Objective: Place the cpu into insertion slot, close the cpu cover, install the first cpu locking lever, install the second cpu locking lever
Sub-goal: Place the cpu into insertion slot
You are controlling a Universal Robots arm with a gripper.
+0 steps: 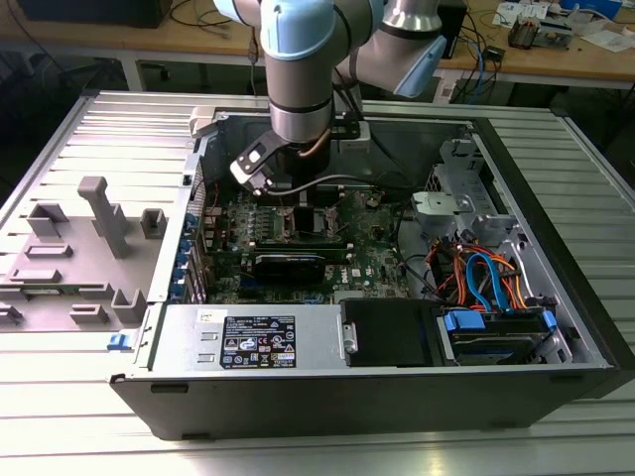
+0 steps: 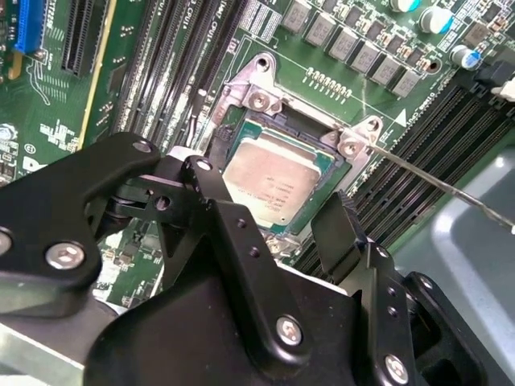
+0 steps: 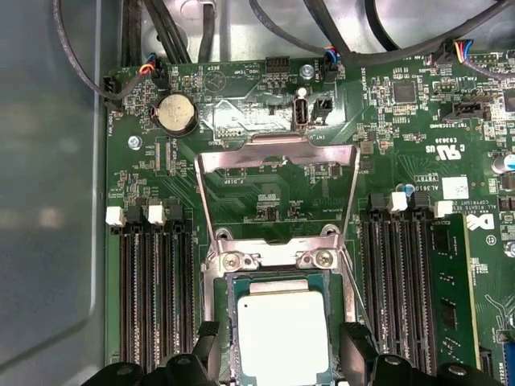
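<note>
Ribbed metal surface (image 1: pixel 99 129), open PC case (image 1: pixel 397 397), fingers (image 3: pixel 205 347) spread either side of cpu (image 3: pixel 282 338), flat in slot (image 3: pixel 232 338), dull silver top, cover (image 3: pixel 241 157) raised

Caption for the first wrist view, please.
Open gripper astride the cpu lying in the insertion slot; cpu cover flipped open.

Green board, silver chip, black hand

The cpu (image 3: pixel 283 322) has a dull silver-grey top. The motherboard (image 3: pixel 265 201) is green with white lettering. The cpu cover (image 3: pixel 278 155) and the surround of the insertion slot (image 3: pixel 273 256) are bright silver. The hand (image 3: pixel 280 346) is matt black with silvery screws. The memory slots (image 3: pixel 153 289) are black with white tabs, the cables (image 1: pixel 486 273) orange and blue, and the arm (image 1: pixel 298 59) pale blue and grey.
</note>
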